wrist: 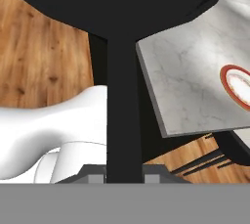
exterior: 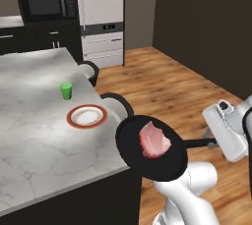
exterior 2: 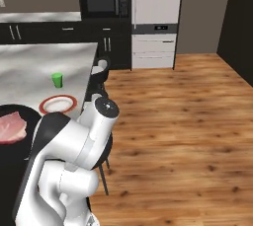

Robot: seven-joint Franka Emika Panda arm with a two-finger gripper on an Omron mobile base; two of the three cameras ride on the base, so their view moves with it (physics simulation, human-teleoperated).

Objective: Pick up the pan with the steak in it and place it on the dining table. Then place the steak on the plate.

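Note:
The black pan [exterior: 132,155] hangs in the air at the near right corner of the dining table [exterior: 34,145], partly over the floor. The pink steak [exterior: 153,140] lies in its middle. The pan's thin handle [exterior: 197,143] runs right into my gripper [exterior: 213,144], which is shut on it. In the hand view the handle [wrist: 124,105] rises from between the fingertips of the gripper [wrist: 124,173] to the pan [wrist: 122,3]. The white plate [exterior: 87,116] with a reddish rim sits on the marble top, left of the pan. In the right base view the pan [exterior 2: 20,143], steak [exterior 2: 10,127] and plate [exterior 2: 58,104] lie at the left.
A small green cup [exterior: 66,90] stands on the table behind the plate. Dark stools [exterior: 118,102] line the table's right side. Open wooden floor [exterior: 172,86] spreads to the right. Cabinets, a microwave [exterior: 47,5] and a fridge stand at the back.

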